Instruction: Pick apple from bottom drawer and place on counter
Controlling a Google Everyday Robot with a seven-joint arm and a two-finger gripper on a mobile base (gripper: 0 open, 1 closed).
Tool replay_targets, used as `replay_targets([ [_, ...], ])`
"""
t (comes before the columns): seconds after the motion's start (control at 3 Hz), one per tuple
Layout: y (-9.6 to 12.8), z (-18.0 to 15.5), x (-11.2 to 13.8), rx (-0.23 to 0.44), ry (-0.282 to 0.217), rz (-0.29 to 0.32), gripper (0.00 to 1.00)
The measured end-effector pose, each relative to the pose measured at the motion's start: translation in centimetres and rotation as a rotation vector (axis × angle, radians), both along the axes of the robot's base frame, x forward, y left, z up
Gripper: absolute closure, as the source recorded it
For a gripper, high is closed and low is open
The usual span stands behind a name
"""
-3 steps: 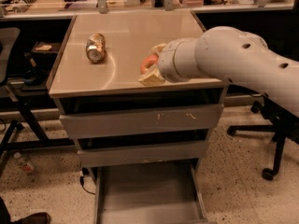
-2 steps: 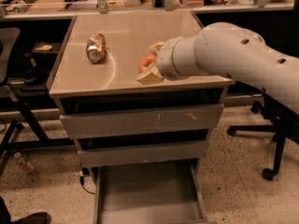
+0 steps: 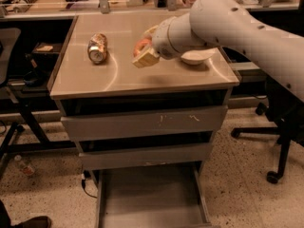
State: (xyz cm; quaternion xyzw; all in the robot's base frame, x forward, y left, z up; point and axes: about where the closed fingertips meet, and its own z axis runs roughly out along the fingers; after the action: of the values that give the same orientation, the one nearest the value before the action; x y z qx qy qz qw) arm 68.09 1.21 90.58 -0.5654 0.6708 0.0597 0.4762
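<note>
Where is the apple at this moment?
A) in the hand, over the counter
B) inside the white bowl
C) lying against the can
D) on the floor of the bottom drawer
A: the hand, over the middle of the counter, grips the apple, right of the can.

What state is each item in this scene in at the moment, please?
pincer: over the counter, shut on the apple.
apple: held in the pincer, out of the drawer.
crushed can: lying on its side on the counter.
white bowl: upright on the counter, partly hidden.
bottom drawer: pulled open.
upper drawers: both appear shut.
</note>
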Motion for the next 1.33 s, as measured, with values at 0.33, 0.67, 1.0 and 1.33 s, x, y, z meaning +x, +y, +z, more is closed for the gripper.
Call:
replay_targets([
  [0.33,1.0,0.0,2.7,0.004,0.039,0.037,1.0],
  [0.67,2.0,-1.1,4.5,-0.001,0.123,0.09,1.0],
  [1.0,2.8,-2.5,5.7,-0.021,0.217,0.147,1.0],
  [1.33,3.0,-4.3,6.0,-0.066,0.308,0.198,1.0],
])
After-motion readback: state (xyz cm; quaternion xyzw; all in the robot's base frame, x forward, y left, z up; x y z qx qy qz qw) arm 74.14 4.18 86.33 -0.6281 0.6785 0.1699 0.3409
